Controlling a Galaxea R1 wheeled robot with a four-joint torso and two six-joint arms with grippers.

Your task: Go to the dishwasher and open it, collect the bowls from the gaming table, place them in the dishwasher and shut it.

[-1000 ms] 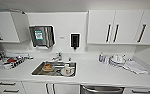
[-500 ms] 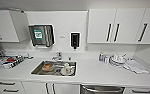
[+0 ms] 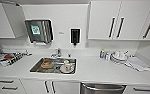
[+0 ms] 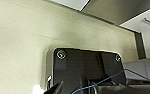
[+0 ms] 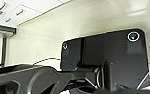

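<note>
Dishwasher (image 3: 102, 88): steel front at the near edge of the head view, under the counter (image 3: 96, 72), right of the sink; door shut as far as visible. White drawers (image 3: 6, 84) and cabinet doors (image 3: 49, 87) flank it on the left. Claws: cannot tell how far open or whether they hold anything; the wrist views show dark robot plates against a pale floor.

Sink (image 3: 36, 67) holds dishes (image 3: 66, 67) and a brownish item (image 3: 46, 64). Faucet (image 3: 57, 53) behind. Dish rack (image 3: 6, 58) far left. Right side: stacked plates (image 3: 118, 57), bottles (image 3: 102, 53), cloth (image 3: 138, 63). On the wall: towel dispenser (image 3: 39, 31), soap dispenser (image 3: 75, 36). Upper cabinets (image 3: 121, 20) above.
</note>
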